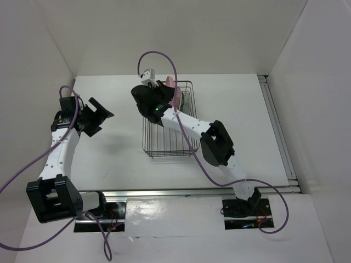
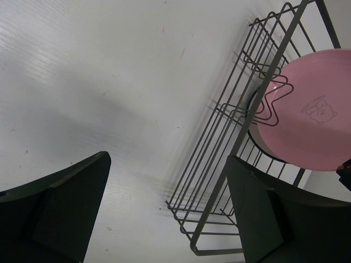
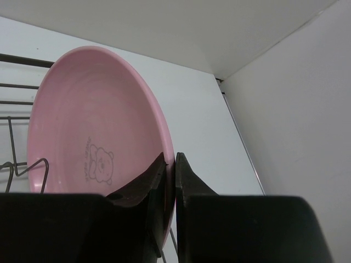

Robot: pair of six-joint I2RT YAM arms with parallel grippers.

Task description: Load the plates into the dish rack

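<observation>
The pink plate (image 3: 93,126) with a small bear print stands on edge at the far end of the black wire dish rack (image 1: 164,147). My right gripper (image 3: 174,161) is shut on its rim, one finger on each face. From above, the right gripper (image 1: 164,94) sits over the rack's far end, and the pink plate (image 1: 173,90) peeks out beside it. In the left wrist view the pink plate (image 2: 312,118) leans among the prongs of the dish rack (image 2: 219,164), with the dark curved rim of another plate (image 2: 256,143) behind it. My left gripper (image 2: 167,159) is open and empty, left of the rack.
White walls enclose the table on the left, back and right. A metal rail (image 1: 279,131) runs along the table's right edge. My left gripper (image 1: 101,116) hovers over the white tabletop (image 1: 115,153), well to the left of the rack. Purple cables loop over both arms.
</observation>
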